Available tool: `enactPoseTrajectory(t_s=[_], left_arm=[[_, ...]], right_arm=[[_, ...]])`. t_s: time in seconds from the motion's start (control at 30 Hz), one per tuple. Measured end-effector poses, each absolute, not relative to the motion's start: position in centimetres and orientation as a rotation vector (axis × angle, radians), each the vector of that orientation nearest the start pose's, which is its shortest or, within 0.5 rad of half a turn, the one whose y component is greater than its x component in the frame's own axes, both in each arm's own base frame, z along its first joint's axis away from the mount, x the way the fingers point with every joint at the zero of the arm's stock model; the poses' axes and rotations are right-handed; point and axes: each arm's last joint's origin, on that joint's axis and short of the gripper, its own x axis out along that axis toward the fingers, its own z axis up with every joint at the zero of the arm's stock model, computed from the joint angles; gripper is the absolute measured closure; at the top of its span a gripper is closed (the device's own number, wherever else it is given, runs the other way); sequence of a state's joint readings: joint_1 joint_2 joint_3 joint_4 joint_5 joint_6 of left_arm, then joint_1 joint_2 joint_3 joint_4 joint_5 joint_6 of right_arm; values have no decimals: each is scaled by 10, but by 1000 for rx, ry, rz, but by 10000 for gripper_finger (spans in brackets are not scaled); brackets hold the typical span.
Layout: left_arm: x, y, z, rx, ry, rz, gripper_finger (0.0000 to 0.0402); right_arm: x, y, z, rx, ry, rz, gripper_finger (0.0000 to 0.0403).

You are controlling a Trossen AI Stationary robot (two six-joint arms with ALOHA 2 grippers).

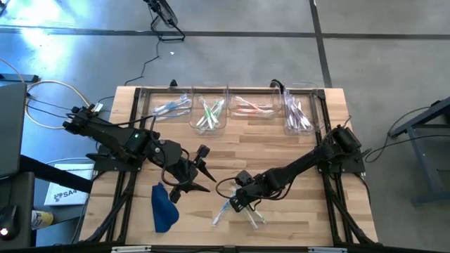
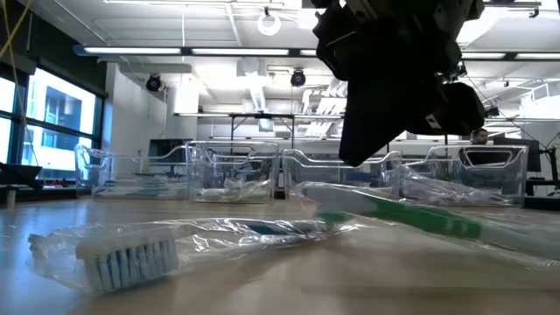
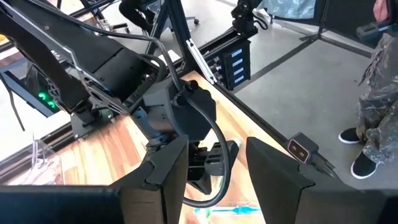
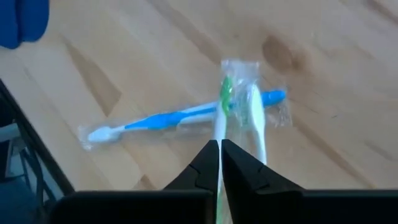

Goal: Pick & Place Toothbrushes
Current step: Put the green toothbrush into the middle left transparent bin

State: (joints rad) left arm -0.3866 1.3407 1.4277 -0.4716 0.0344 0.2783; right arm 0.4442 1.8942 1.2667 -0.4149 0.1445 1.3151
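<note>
Right gripper (image 4: 220, 163) is low over the front of the table (image 1: 295, 151), its fingers pressed together, empty, above the wrapped green toothbrush (image 4: 222, 106), whose handle runs straight out from the fingertips. Crossing under that brush, just beyond the tips, lies a blue toothbrush (image 4: 168, 118) in its clear wrapper, flat on the wood. In the high view the same gripper (image 1: 239, 204) sits directly above this small cluster, with a further wrapped brush (image 1: 220, 214) beside the green one, on the side away from the left arm. The green brush lies on the table.

Left gripper (image 1: 197, 176) hovers toward the table's middle, to the side of the right gripper and apart from it, its fingers (image 3: 161, 180) spread with nothing between them. A blue cloth (image 1: 163, 208) lies just in front of the left gripper, near the front edge.

Far from both grippers, along the back edge, stand four clear bins (image 1: 211, 112) in a row, each holding sorted brushes (image 1: 208, 116). In the low view a wrapped brush with blue bristles (image 2: 131, 258) lies nearest the camera, a green-handled one (image 2: 411, 219) behind it, below the dark arm. A person's legs and shoes (image 3: 373, 112) show on the floor beyond the table.
</note>
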Motion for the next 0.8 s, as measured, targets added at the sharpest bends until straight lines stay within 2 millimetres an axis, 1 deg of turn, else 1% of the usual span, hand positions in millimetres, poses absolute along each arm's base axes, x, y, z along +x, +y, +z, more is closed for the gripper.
enactPoseTrajectory(t_s=[0.1,0.2,0.3,0.43,0.53,0.63,0.8], left_arm=[[267,-110,405,339,325,-467,245],[266,-110,405,339,325,-467,245],[266,-110,405,339,324,-467,245],[266,-110,405,339,324,-467,245],[267,-110,405,339,324,-467,245],[266,-110,405,339,324,-467,245],[266,-110,405,339,323,-467,245]], right_arm=[[348,167,175,892,1013,-385,386],[344,177,174,872,1055,-330,373],[338,187,174,846,1071,-294,349],[333,196,174,817,1042,-303,308],[332,198,174,808,1030,-310,281],[333,197,174,806,1023,-314,263],[336,194,171,803,1022,-324,257]])
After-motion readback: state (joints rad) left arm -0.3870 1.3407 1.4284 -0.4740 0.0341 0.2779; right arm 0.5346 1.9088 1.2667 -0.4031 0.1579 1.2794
